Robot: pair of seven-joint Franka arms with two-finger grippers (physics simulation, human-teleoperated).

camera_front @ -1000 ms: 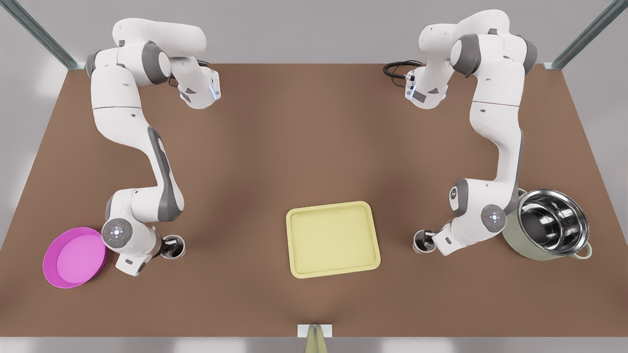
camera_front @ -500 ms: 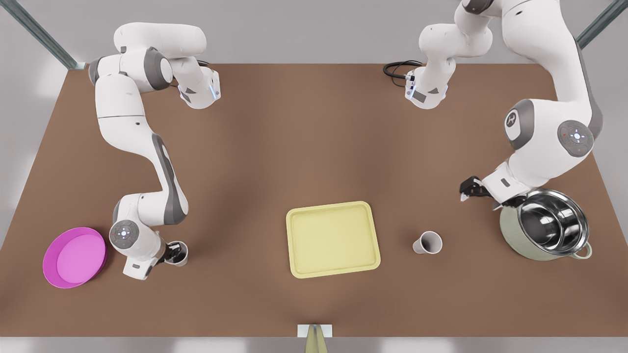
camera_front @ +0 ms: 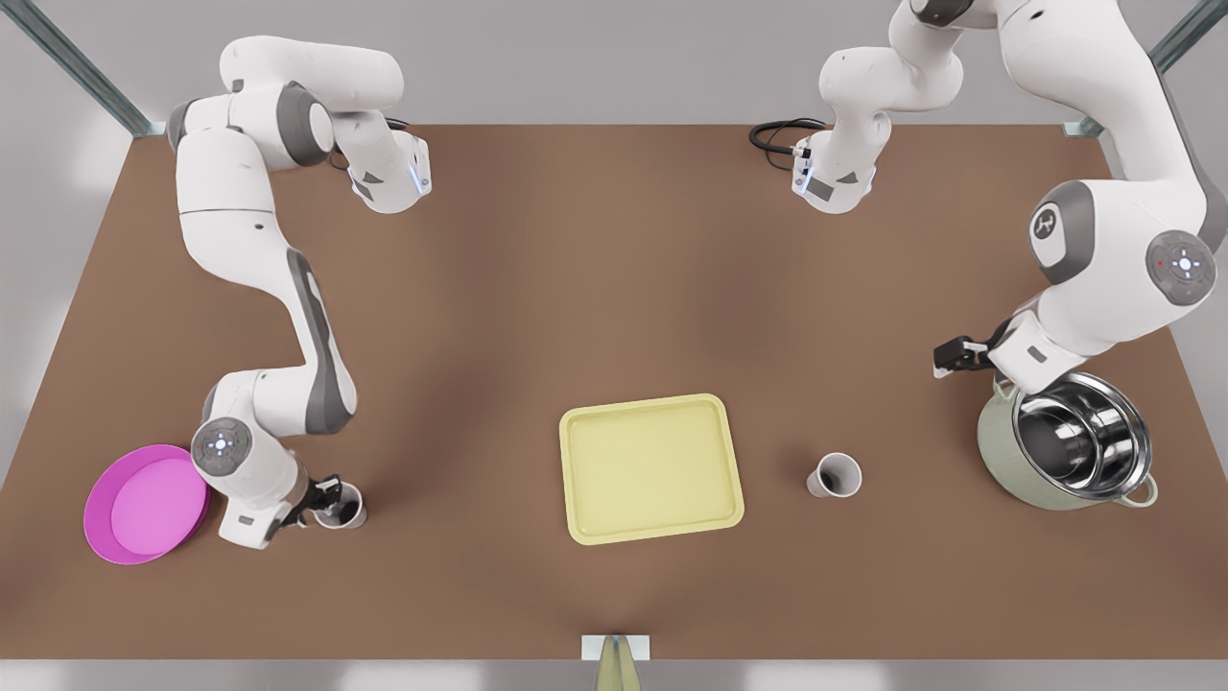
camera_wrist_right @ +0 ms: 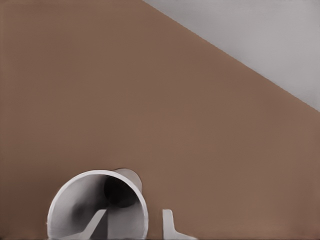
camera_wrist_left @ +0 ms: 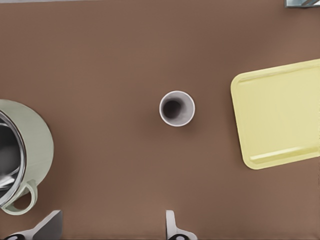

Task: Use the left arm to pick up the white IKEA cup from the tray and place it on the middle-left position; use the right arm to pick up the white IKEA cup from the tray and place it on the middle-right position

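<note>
The pale yellow tray (camera_front: 652, 468) (camera_wrist_left: 280, 120) lies empty at the table's front middle. One white cup (camera_front: 837, 475) (camera_wrist_left: 176, 108) stands upright on bare table to the tray's right in the front view. My left gripper (camera_front: 945, 360) (camera_wrist_left: 111, 230) hangs open high above the table, away from that cup, close to the pot. The other white cup (camera_front: 343, 509) (camera_wrist_right: 80, 205) stands far toward the front view's left. My right gripper (camera_front: 326, 499) (camera_wrist_right: 135, 212) straddles its wall, one finger inside and one outside. A gap shows on each side of the wall.
A steel pot (camera_front: 1070, 441) (camera_wrist_left: 25, 150) with a pale green shell sits at the front view's right, just under the left arm's wrist. A round magenta dish (camera_front: 144, 501) lies at the front view's left, beside the right arm. A black cable (camera_front: 772, 134) lies at the back edge.
My left gripper let go of its cup, rose and drew back toward the pot. The right arm shifted slightly toward the front view's left, staying at its cup.
</note>
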